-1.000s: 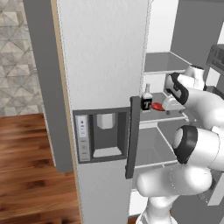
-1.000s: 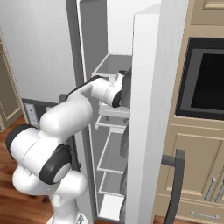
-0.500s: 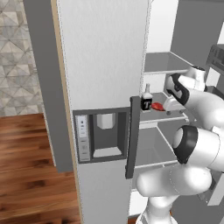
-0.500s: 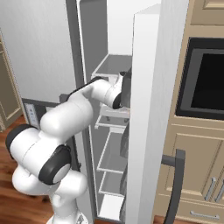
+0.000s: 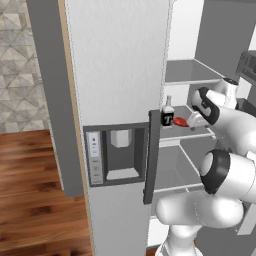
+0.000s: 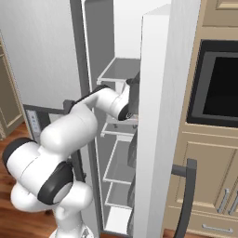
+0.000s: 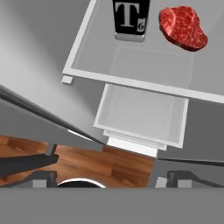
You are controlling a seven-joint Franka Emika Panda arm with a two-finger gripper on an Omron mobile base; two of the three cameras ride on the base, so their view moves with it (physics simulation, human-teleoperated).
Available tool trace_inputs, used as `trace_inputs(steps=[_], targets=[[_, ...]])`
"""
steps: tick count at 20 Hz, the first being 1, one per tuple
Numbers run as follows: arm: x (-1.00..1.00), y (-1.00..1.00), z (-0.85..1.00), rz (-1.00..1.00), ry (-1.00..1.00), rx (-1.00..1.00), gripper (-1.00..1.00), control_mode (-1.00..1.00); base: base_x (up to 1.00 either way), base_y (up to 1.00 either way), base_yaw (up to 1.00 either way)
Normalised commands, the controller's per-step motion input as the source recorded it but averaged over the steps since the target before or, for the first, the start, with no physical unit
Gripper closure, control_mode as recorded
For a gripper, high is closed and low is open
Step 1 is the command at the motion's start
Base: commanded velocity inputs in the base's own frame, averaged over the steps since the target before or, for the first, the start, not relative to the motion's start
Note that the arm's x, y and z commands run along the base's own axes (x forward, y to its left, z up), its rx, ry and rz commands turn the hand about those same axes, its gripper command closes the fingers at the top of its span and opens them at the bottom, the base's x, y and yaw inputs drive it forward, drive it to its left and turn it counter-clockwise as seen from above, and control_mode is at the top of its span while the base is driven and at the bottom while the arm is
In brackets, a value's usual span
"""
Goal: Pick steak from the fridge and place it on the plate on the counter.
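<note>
The steak, a small red lump, lies on a grey shelf inside the open fridge. It rests just right of a dark white-capped bottle marked "T". In the left base view the steak sits beside the bottle, with my gripper close on its right. My gripper is open, nothing between its fingers, and it hangs back from the shelf's front edge. The plate and the counter are out of view.
The fridge's left door carries a dispenser panel and a dark handle. Its right door stands open close beside my arm. Lower shelves sit below. A dark oven and beige cabinets stand to the right.
</note>
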Motion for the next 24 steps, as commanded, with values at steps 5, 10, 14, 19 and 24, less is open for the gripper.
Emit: trace_inputs(steps=[5, 10, 14, 19, 24], targets=[[0.15, 0.0, -0.04, 0.0, -0.11, -0.01, -1.0, -1.0, 0.0, 0.0, 0.0], [0.19, 0.0, -0.05, 0.0, -0.06, 0.0, -1.0, -1.0, 0.0, 0.0, 0.0], [0.25, -0.04, -0.01, -0.01, 0.0, 0.0, -1.0, -1.0, 0.0, 0.0, 0.0], [0.21, -0.13, 0.0, -0.02, 0.0, 0.0, -1.0, -1.0, 0.0, 0.0, 0.0], [0.11, -0.1, 0.0, -0.01, 0.0, 0.0, -1.0, -1.0, 0.0, 0.0, 0.0]])
